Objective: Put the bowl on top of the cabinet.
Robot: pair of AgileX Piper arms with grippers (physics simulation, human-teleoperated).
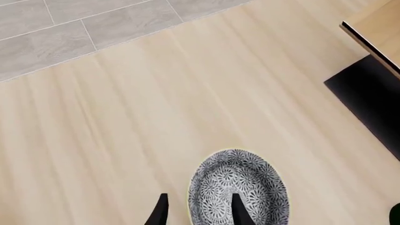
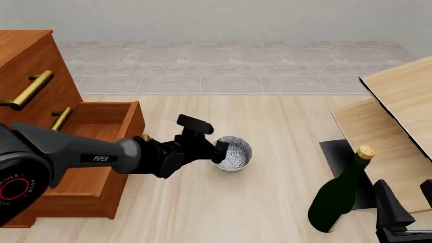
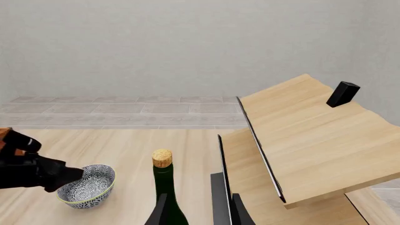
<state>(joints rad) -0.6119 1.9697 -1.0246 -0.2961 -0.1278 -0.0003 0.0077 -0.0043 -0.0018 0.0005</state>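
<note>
The bowl (image 2: 234, 153) is tipped at a slant, one side raised off the table (image 2: 270, 192); being round, no long axis can be named. It is patterned grey-white inside and out, with a pale rim. Its near rim is straddled by the spread fingers of the left gripper (image 2: 219, 150). It lies right of the cabinet (image 2: 40, 96), left of the bottle (image 2: 339, 192). The right gripper (image 3: 198, 211) is spread.

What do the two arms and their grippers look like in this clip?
The left arm is dark grey with white PIPER lettering and a round black joint cap ringed in red. Its gripper is black and blocky with slim tapered fingers. The right gripper is equally black.
</note>
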